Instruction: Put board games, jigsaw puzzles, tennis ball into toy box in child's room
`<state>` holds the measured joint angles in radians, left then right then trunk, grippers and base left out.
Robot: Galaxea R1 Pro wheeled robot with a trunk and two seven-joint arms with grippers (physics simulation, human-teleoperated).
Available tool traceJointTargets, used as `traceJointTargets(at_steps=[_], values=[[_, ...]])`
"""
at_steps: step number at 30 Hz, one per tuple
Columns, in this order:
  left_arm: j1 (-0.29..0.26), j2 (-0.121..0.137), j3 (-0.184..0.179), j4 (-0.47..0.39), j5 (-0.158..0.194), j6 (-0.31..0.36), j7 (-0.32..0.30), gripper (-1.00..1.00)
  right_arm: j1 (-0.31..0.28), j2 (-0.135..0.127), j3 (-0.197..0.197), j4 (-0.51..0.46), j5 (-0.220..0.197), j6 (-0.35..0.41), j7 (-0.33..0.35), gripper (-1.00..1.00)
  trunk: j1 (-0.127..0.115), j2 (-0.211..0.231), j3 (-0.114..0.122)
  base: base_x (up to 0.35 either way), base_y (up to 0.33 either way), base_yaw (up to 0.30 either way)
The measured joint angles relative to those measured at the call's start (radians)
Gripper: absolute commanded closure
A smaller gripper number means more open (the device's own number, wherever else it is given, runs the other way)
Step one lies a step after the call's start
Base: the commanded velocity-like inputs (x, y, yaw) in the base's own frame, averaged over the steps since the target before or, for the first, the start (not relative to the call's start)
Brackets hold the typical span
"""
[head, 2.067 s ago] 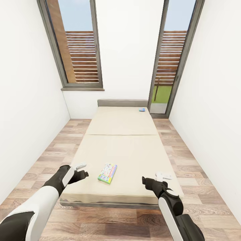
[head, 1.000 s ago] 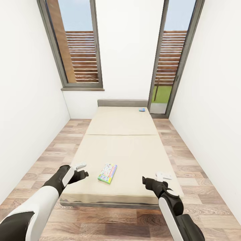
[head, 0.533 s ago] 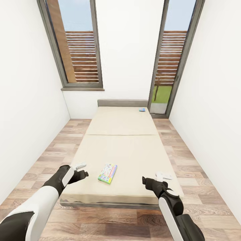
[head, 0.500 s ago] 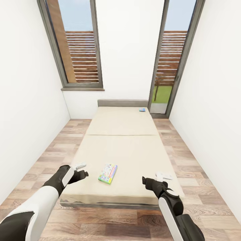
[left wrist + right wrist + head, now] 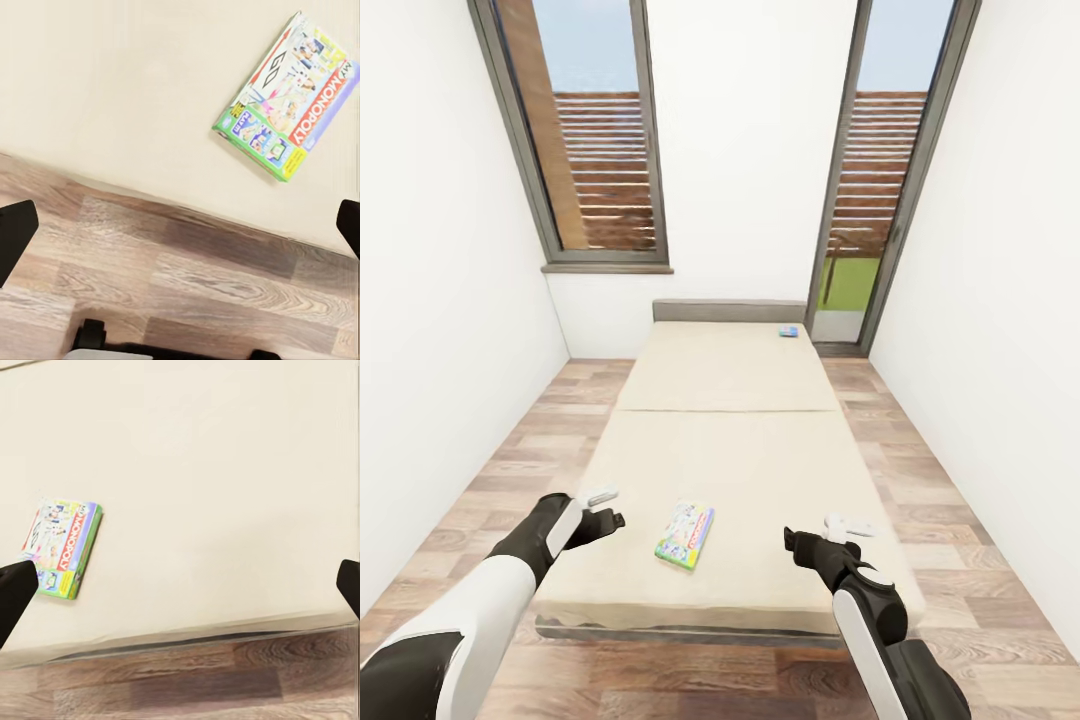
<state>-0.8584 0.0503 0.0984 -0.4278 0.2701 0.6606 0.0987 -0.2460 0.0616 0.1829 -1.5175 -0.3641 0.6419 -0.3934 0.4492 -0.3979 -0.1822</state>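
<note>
Left gripper [image 5: 605, 507]: spread wide, empty, beside near board game [image 5: 686, 535] on bed [image 5: 760, 470]. Right gripper [image 5: 822, 534]: likewise empty. Advice: approach closer, grip box's long edges squarely.

Mattress [image 5: 740, 450] bare around near board game [image 5: 686, 535]; approach unobstructed from all sides.

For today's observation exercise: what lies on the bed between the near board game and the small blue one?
Nothing: in the head view, bare cream mattress separates the near board game from the blue one on the bed.
</note>
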Motion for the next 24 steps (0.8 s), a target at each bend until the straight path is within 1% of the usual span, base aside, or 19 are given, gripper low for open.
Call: traceJointTargets(at_steps=[6,15,24], values=[[0.000,-0.001,-0.002,0.000,0.000,0.001,0.000,-1.00,0.000,0.000,0.000,0.000,0.000,-0.001,0.000,-1.00,0.000,0.000,0.000,0.076,-0.177,0.000],[0.000,-0.001,-0.003,0.000,0.000,0.001,0.000,-1.00,0.000,0.000,0.000,0.000,0.000,-0.001,0.000,-1.00,0.000,0.000,0.000,0.017,-0.036,0.000],[0.000,-0.001,-0.004,0.000,-0.001,-0.017,0.000,-1.00,0.000,0.000,0.000,0.000,0.000,-0.001,0.000,-1.00,0.000,0.000,0.000,0.129,-0.113,0.000]])
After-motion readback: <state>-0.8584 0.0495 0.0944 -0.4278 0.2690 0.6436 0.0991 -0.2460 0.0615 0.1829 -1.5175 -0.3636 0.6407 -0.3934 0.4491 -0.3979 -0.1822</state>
